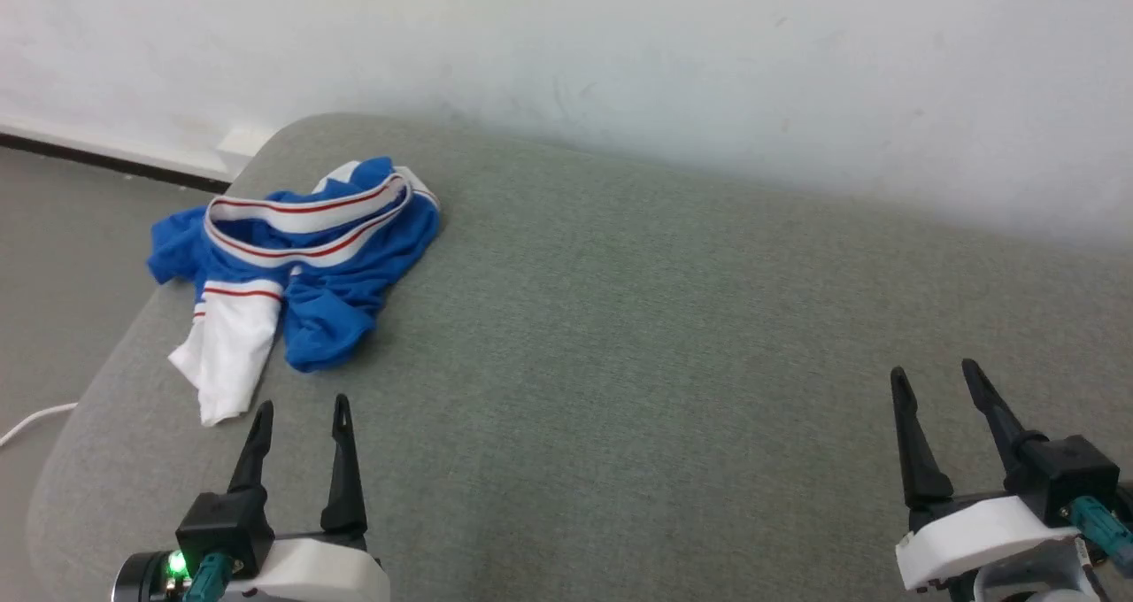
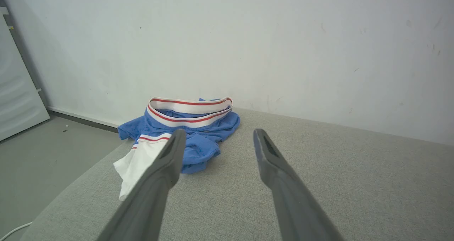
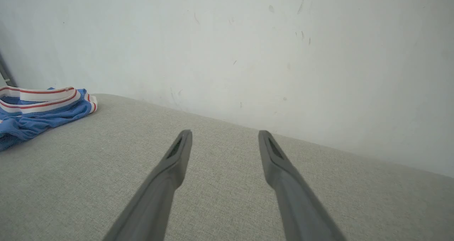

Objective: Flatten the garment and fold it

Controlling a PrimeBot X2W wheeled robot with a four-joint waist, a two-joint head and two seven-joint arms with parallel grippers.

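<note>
The garment (image 1: 292,266) lies crumpled in a heap at the far left of the grey fabric surface (image 1: 664,336), blue with a red-and-white striped band on top and a white sleeve hanging toward the left edge. It also appears in the left wrist view as the garment (image 2: 191,127) just ahead of the fingers, and at the left edge of the right wrist view as the garment (image 3: 39,110). My left gripper (image 1: 302,405) hovers open just short of the white sleeve, empty. My right gripper (image 1: 936,371) is open at the lower right, far from the cloth.
A white wall (image 1: 708,71) runs behind the surface. The surface's rounded left edge (image 1: 97,389) drops to a grey floor (image 1: 53,257), where a white cable (image 1: 31,422) lies. A pale panel (image 2: 17,92) stands at the far left of the left wrist view.
</note>
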